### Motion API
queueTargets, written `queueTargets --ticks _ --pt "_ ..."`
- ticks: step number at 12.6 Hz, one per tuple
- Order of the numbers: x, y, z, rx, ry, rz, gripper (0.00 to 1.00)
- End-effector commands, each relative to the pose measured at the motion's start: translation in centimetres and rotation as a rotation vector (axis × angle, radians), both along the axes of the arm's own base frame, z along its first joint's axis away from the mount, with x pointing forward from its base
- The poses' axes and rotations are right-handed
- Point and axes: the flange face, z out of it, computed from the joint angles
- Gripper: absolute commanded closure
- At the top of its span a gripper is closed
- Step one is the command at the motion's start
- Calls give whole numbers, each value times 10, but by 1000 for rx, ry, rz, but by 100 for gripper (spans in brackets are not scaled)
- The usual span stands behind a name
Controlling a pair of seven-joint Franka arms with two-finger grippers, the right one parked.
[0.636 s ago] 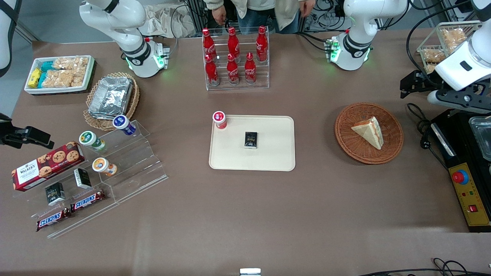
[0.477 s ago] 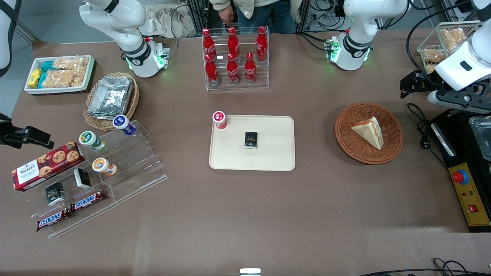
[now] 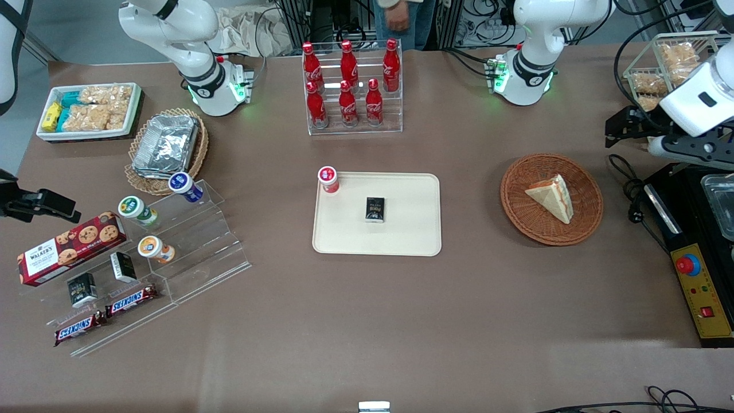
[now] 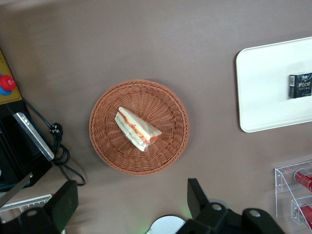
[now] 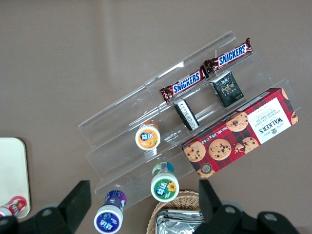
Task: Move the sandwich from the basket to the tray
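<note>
Your brown desk (image 3: 367,321) carries everything, spread wide so each item can be reached from above; at its middle lies the cream tray (image 3: 413,229), flat and low-rimmed, with plenty of bare surface on the side toward the working arm, which looks like the natural landing spot; a small dark box (image 3: 375,209) sits on it and a red-capped pot (image 3: 328,179) stands at its corner, so you should steer clear of both. Toward the working arm's end rests the reddish-brown basket (image 3: 551,198), shallow enough that its wall should not hinder a descent; the sandwich (image 3: 551,198) lies in it, on its side near the centre, filling edge exposed, not yet touched. Your gripper (image 4: 132,204) hangs high above the desk, well apart from the basket and off to its side; its jaws stand wide open and hold nothing, ready to straddle the wedge; I judge the approach has barely begun.
</note>
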Motion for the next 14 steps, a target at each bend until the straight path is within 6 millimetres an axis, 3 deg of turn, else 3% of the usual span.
queueTargets --ticks 1,4,8,11,14 --pt "-9 18 -10 19 24 168 0" --pt "-29 18 -20 63 26 461 0" --pt "-82 17 -50 93 -11 753 0" --pt "-86 25 -75 125 11 824 0" --pt "-85 29 -117 148 32 886 0"
